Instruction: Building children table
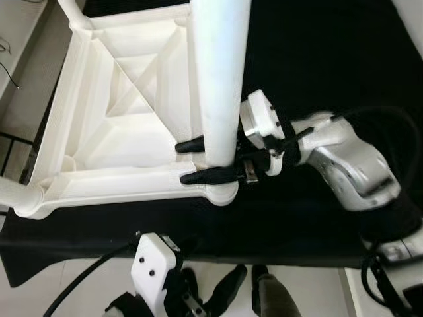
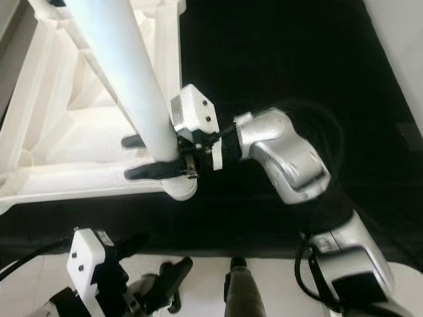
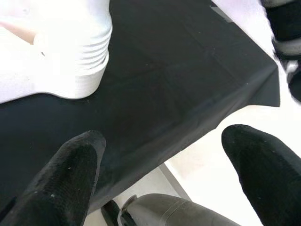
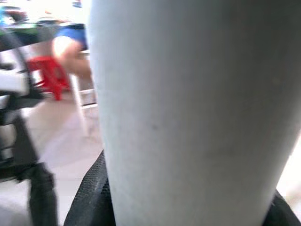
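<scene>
Black cloth (image 1: pixel 317 59) over pale floor (image 1: pixel 310 290) (red stool (image 4: pixel 49 75) beyond)

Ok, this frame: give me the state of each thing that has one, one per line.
Tabletop: upside down on the black cloth, ribbed underside up.
Leg: upright in the near corner socket, held.
Right gripper: shut on the leg, one finger each side near its base.
Left gripper: open, holding nothing, at the cloth's near edge.
Cloth: spread flat under the tabletop.
</scene>
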Motion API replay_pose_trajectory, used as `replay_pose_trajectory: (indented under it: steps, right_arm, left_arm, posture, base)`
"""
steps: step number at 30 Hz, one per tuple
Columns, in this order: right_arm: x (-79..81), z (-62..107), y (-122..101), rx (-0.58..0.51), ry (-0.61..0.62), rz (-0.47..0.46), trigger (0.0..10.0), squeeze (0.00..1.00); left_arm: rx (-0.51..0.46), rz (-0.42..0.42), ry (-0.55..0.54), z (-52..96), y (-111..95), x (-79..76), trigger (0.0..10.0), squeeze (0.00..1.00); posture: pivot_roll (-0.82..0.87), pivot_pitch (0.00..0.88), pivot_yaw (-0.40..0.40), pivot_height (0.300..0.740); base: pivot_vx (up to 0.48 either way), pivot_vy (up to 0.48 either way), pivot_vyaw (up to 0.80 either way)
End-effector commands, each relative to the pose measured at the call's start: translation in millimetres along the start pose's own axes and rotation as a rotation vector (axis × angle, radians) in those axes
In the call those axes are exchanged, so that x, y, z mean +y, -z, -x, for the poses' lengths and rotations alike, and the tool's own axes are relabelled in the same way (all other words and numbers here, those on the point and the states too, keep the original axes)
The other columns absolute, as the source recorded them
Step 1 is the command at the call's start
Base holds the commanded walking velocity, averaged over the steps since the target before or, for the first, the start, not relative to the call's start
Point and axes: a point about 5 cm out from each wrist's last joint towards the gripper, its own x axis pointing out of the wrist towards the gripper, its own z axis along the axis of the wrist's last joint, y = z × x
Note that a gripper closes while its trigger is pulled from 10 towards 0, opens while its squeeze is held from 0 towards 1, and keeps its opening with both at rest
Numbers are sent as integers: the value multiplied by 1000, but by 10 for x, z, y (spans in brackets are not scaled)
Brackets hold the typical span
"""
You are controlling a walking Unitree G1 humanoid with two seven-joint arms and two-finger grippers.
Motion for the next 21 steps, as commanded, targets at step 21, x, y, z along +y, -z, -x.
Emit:
replay_pose_trajectory:
  steps: [21]
  right_arm:
    - [584, 93, 743, 150, 908, -354, 10000, 0]
  left_arm:
    - [32, -11, -24, 3, 99, 143, 10000, 0]
  posture:
    - [-26, 407, 111, 740]
  base:
    - [0, 0, 0]
